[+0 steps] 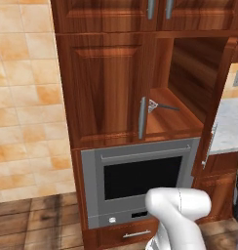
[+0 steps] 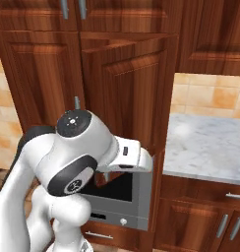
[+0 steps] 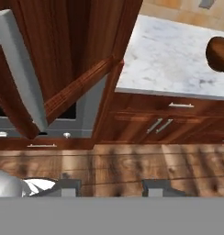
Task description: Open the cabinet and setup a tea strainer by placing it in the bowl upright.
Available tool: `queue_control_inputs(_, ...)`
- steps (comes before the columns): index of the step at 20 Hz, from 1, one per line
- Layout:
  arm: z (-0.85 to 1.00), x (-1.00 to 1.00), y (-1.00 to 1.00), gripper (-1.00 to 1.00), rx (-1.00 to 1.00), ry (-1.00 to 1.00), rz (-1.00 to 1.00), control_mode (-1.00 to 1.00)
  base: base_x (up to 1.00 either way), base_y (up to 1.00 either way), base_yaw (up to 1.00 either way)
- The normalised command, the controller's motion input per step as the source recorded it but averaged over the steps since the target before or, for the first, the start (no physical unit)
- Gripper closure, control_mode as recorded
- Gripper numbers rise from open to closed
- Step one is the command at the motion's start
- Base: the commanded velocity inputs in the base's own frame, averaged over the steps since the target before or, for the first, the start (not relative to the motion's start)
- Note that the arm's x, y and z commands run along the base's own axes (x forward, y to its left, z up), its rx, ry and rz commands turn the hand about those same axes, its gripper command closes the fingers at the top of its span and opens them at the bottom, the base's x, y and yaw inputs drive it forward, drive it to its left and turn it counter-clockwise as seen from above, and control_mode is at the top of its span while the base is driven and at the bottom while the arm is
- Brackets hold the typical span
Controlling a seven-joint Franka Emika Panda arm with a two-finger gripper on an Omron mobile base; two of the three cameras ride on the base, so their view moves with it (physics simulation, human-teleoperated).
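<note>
- Fingertips first: the hand (image 3: 109,187) shows two dark tips at the bottom of the hand view, standing apart with nothing between them, spread and empty over wood floor (image 3: 132,163).
- Just up and left of the hand, the swung-out door (image 3: 63,59) with its grey bar handle (image 3: 22,69) hangs close. That door edge is the nearest thing to clip.
- Cabinet (image 1: 174,93) stands with its right door open. Its left door (image 1: 104,90) is shut.
- Strainer (image 1: 153,105) lies on the shelf inside, close behind the left door's bar, its thin handle pointing off to the right. It is above and well apart from the hand.
- Bowl (image 3: 219,53) sits on the marble table (image 3: 178,50), up and to the right of the hand, near the picture's edge.
- Handling call: the strainer looks light and stiff, but the wire mesh could dent under a hard pinch, and the thin handle is likely slippery. The rim where handle meets basket seems the safest hold, with soft pressure.
- Room to move: the opening is framed by the shut left door, the open right door and the shelf lip above the oven (image 1: 140,180), so a straight-in reach looks tight but workable.
- Lifting out and swinging right toward the table means clearing that open door.
</note>
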Motion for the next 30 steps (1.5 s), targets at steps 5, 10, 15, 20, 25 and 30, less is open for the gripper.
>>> queue_control_inputs(5,0.33,-0.01,0.81,-1.0,-0.33,0.05,-0.05,-1.0,0.0,0.0,0.0)
queue_control_inputs(10,0.33,-0.09,0.93,-1.0,-0.44,0.05,-0.05,-1.0,0.0,0.0,0.0)
queue_control_inputs(15,0.04,0.17,0.71,-1.0,-0.32,0.16,-0.01,-1.0,0.0,0.0,0.0)
queue_control_inputs(20,0.0,0.59,0.32,-1.0,-0.16,0.23,-0.07,-1.0,0.0,0.0,0.0)
queue_control_inputs(25,-0.18,0.71,0.0,-1.0,-0.11,0.07,0.0,-1.0,0.0,0.0,0.0)
queue_control_inputs(30,-0.21,0.68,0.0,-1.0,-0.11,0.07,0.0,-1.0,0.0,0.0,0.0)
